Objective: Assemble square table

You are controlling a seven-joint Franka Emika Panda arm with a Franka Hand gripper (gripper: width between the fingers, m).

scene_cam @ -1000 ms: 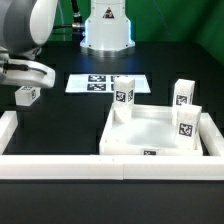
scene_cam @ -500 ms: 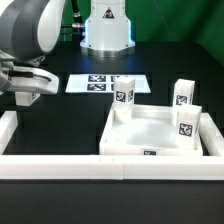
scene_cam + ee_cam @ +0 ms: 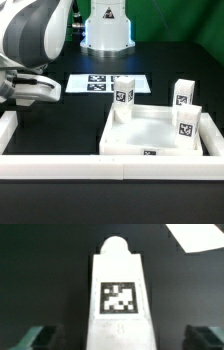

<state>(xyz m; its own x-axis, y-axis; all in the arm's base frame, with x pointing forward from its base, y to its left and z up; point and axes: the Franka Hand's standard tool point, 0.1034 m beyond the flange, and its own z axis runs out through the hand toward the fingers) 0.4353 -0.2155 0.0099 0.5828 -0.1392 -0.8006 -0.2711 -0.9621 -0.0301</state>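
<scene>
Square table top (image 3: 155, 135) sits at exterior view's right, three legs standing in corners. Fourth leg (image 3: 118, 297) lies between my gripper's (image 3: 120, 336) fingers, jaws apart, not yet pinching. Risk: off-centre closing twists leg, grasp slips. Exterior view: arm hides leg almost entirely; fingertip contact unreadable.

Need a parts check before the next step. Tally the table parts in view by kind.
Table top: 1
Legs standing in the top: 3
Leg lying on the table between the fingers of the gripper: 1
Total: 5 parts
</scene>
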